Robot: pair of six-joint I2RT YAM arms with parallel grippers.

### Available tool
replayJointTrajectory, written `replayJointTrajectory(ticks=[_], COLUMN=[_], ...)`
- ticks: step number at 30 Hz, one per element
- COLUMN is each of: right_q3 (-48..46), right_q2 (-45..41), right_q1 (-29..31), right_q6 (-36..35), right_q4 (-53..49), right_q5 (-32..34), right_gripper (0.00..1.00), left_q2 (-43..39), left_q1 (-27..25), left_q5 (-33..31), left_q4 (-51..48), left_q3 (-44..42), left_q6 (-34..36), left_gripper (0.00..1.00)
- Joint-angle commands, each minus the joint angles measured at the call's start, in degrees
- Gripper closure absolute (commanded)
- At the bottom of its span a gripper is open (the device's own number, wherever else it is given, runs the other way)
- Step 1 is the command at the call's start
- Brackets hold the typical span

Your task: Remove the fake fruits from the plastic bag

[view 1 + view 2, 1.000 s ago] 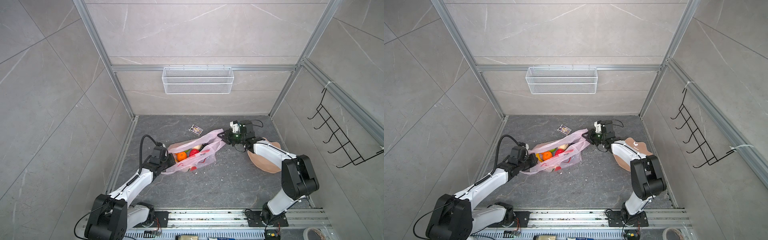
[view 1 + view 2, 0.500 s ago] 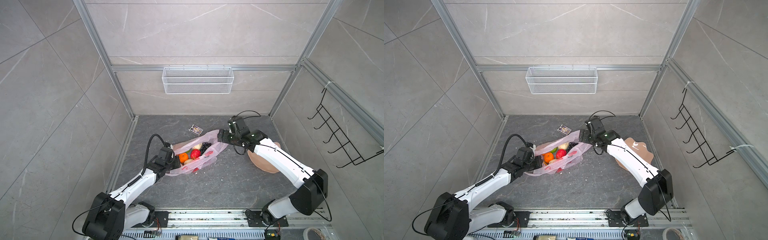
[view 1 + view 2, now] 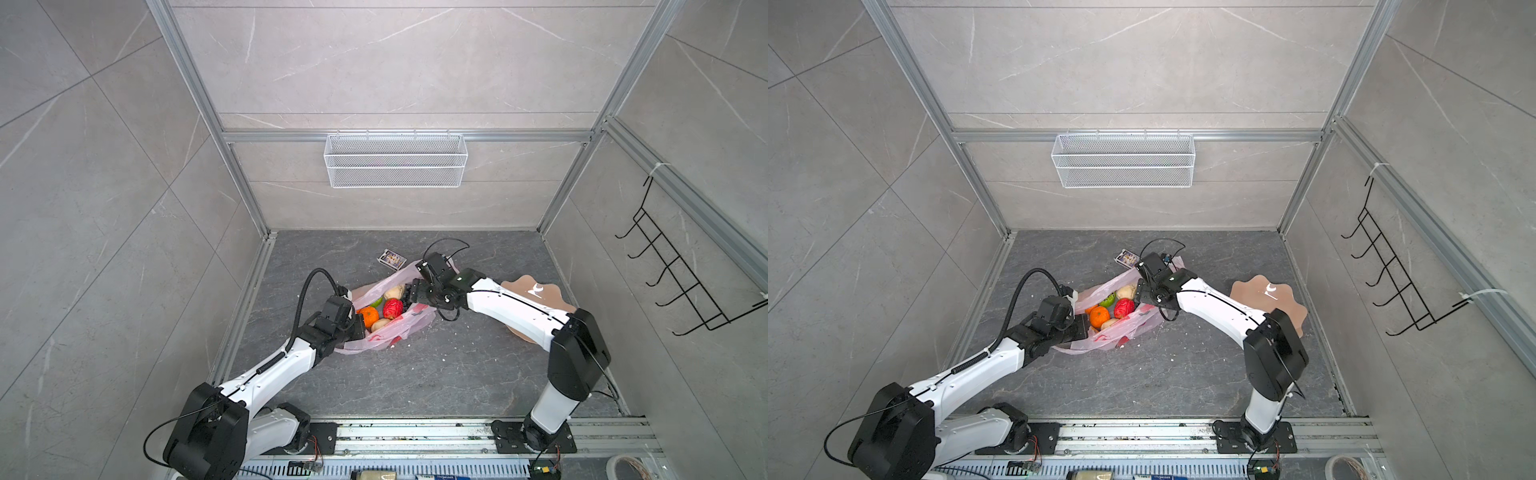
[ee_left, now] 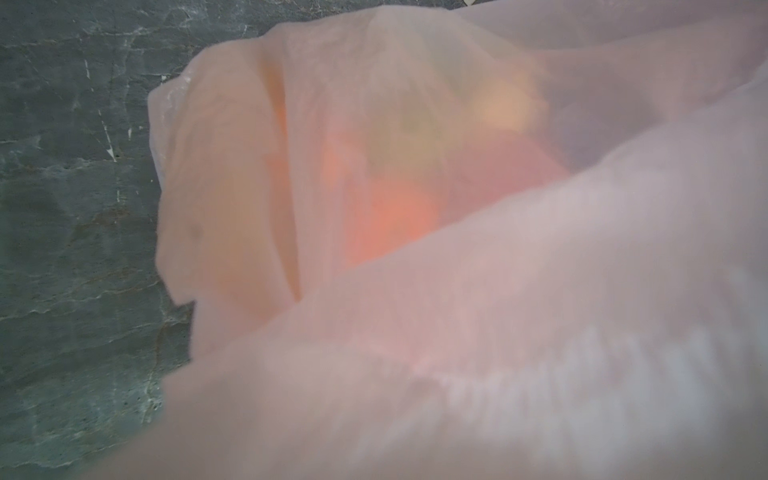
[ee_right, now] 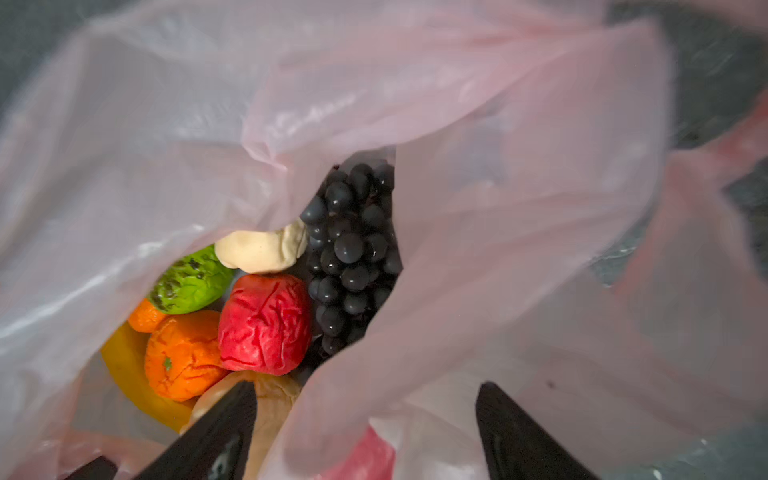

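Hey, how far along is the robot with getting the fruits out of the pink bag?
Done: nothing; no fruit lies outside the pink plastic bag. In hand: the left gripper is shut on the bag's edge, and the right gripper hangs open at its mouth, over the grape bunch and red fruit. Left: every fruit, the orange and green fruit included.

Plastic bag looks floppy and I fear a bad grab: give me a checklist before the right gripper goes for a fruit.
1. Mouth of the plastic bag open: ok.
2. Its rim pinched by the left gripper: ok.
3. Jaws of the right gripper open: ok.
4. Film clear of those jaws: not ok, a fold lies between them.
5. Top of the red fruit uncovered: ok.
6. Whole grape bunch uncovered: not ok, film hides part.
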Motion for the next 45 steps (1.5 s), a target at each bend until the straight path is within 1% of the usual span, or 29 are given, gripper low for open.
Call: replayJointTrajectory(ticks=[1,2,3,4,5,6,7,11,13,17,19,22,23,25,28,30,32,33,37,39,42,45], right_q3=[2.44,2.23,1.62,0.76,-0.51,-1.4,-2.32,-4.34,-5.07,-5.81,-5.85,-6.08,-6.33,-7.39,-8.28,-8.12,-7.82,-7.73,-7.34,-6.63,-5.64,-5.56], right_q2=[2.83,3.17,3.09,2.69,2.0,1.23,0.65,-1.0,-1.5,-2.36,-2.56,-3.02,-3.43,-4.36,-4.98,-4.81,-4.43,-4.27,-3.9,-3.51,-3.16,-3.43], right_q1=[-0.48,-0.66,-0.98,-1.09,-1.38,-1.36,-1.29,-1.3,-1.33,-1.31,-1.33,-1.31,-1.35,-1.37,-1.02,-0.66,-0.26,-0.21,0.2,0.45,0.63,0.6], right_q6=[1.0,0.9,0.93,0.87,0.79,0.57,0.52,-0.06,-0.06,-0.49,-0.84,-1.5,-1.76,-2.2,-3.07,-3.4,-3.46,-3.37,-3.09,-3.24,-3.68,-3.87], right_q4=[1.29,1.58,2.07,2.81,4.03,5.59,6.82,9.66,10.32,11.05,11.14,10.97,11.12,11.81,12.45,12.46,12.46,12.46,13.32,13.19,12.42,11.67], right_q5=[-1.93,-1.79,-1.66,-1.57,-1.79,-2.28,-2.67,-4.51,-4.64,-4.62,-4.85,-4.98,-5.03,-5.08,-5.83,-6.31,-6.31,-6.27,-6.47,-6.66,-6.18,-4.92], right_gripper=[0.23,0.29,0.35,0.39,0.42,0.44,0.47,0.69,0.77,0.85,0.87,0.9,0.94,0.94,0.95,0.95,0.96,0.96,0.97,0.97,0.97,0.97], left_q2=[-0.17,-0.5,-0.84,-1.07,-1.34,-1.66,-1.7,-0.78,0.66,5.68,9.13,12.93,13.65,14.88,16.39,16.61,14.97,14.41,16.3,16.48,15.89,12.95], left_q1=[-0.3,-0.31,-0.33,-0.32,-0.31,-0.3,-0.32,-0.31,-0.32,-0.27,-0.32,0.0,0.32,0.99,-0.31,-1.69,-2.14,-2.67,-5.06,-5.13,-6.86,-8.19], left_q5=[-0.79,-1.81,-3.09,-3.87,-4.5,-5.16,-5.82,-10.72,-12.08,-16.22,-19.21,-22.64,-23.35,-23.42,-21.3,-17.78,-12.86,-12.73,-19.73,-20.29,-22.15,-21.08], left_q4=[-2.42,-4.24,-6.09,-7.43,-9.03,-10.7,-12.23,-19.96,-21.79,-24.51,-26.28,-26.26,-25.3,-23.77,-21.94,-20.95,-18.31,-17.84,-23.52,-23.74,-24.42,-24.15], left_q3=[3.6,4.38,5.16,5.93,6.83,7.91,9.01,14.06,16.02,20.1,22.61,24.58,24.67,25.14,26.97,27.72,25.94,25.31,26.92,26.61,27.19,25.18], left_q6=[1.67,1.3,0.91,0.78,0.92,1.27,1.53,2.69,3.72,4.5,3.97,2.12,1.62,0.92,2.19,2.21,-0.52,-1.89,-4.6,-5.52,-6.34,-9.65], left_gripper=[0.98,0.87,0.73,0.62,0.54,0.47,0.44,0.32,0.27,0.17,0.15,0.15,0.16,0.16,0.17,0.16,0.17,0.18,0.13,0.12,0.12,0.11])
